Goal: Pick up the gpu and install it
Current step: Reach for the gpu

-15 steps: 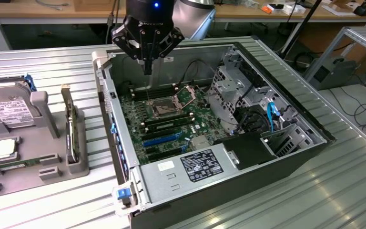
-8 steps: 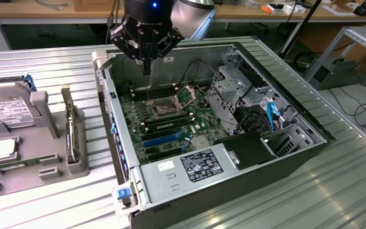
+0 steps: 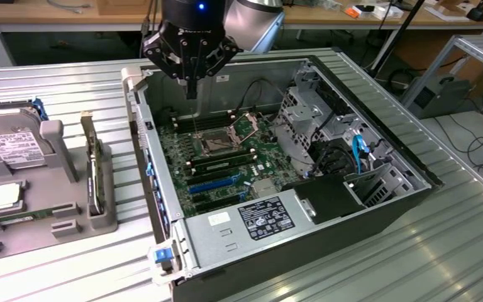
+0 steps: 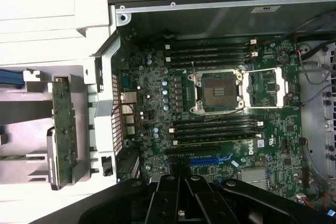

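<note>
The gpu (image 3: 95, 168) stands on edge in a slot of the grey holder (image 3: 65, 211) on the exterior view's left; it is a thin dark card with a metal bracket. In the wrist view the gpu (image 4: 64, 129) shows its green board face beside the case wall. My gripper (image 3: 191, 87) hangs over the open computer case (image 3: 326, 201), above the motherboard (image 3: 233, 160), apart from the gpu. Its fingers are shut together with nothing between them. The gripper (image 4: 181, 203) also sits over the board near the blue slots (image 4: 210, 159).
A silver hard drive (image 3: 11, 141) and a square processor chip (image 3: 2, 196) rest in the same holder. The processor socket (image 4: 218, 90) is open, with memory sticks (image 4: 210, 53) on both sides. Drive cages and cables (image 3: 342, 151) fill the case's right side.
</note>
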`<state>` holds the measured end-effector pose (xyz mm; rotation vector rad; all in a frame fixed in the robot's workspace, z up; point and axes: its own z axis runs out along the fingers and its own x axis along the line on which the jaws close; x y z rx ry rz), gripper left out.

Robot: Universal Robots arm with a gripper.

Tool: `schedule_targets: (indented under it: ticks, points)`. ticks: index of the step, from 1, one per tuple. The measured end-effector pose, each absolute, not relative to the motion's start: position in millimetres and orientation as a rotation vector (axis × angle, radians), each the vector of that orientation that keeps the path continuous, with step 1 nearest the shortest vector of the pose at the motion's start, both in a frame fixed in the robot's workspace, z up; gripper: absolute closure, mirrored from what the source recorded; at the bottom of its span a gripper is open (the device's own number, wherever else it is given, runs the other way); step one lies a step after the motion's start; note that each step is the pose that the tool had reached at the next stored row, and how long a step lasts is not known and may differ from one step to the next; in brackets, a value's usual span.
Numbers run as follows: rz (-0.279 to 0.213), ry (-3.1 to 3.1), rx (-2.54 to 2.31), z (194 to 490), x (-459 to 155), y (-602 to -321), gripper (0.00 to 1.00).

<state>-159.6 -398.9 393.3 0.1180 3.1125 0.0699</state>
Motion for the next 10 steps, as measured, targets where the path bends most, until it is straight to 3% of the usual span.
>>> schedule_targets:
  ticks: [10]
  points:
    - [0.070,3.112,0.118,393.3,-163.2,-398.9,0.89]
